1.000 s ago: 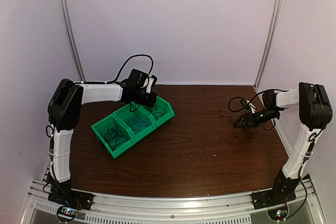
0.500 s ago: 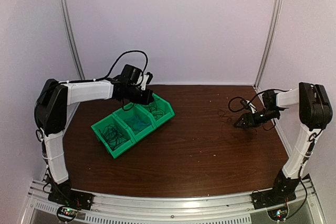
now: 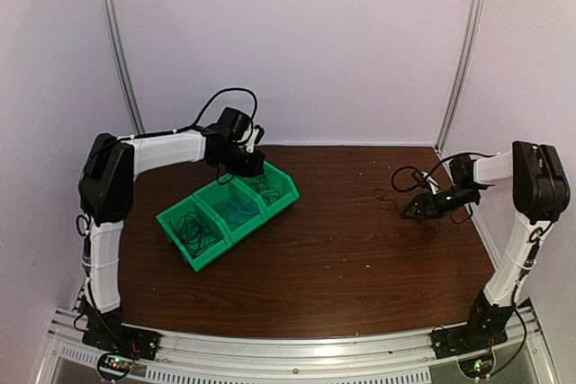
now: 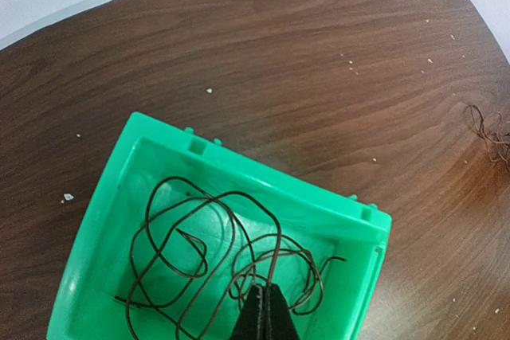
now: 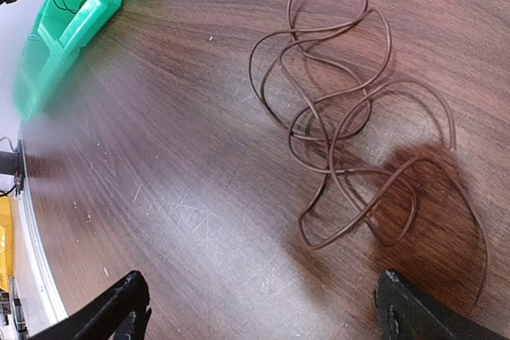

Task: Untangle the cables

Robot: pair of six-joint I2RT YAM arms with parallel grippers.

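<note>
Two of the four cable tangles: the brown tangle (image 5: 323, 129) lies loose on the surface (image 5: 183, 197) just ahead of the right fingers (image 5: 119, 308), which stand wide apart. The dark tangle (image 4: 239, 276) sits in the end green bin (image 4: 263, 181) under the left fingers (image 4: 263, 320), which are pressed together with a strand meeting their tips; pinched or not, I can't tell. Wire looks light, thin, springy, slippery: probably best taken at an outer loop or free end.

bins (image 3: 227, 210) bright green | wire (image 5: 351, 117) before me brown | table (image 3: 342, 249) dark brown wood grain | my fingers (image 5: 115, 312) black | wall (image 3: 297, 42) pale white
</note>
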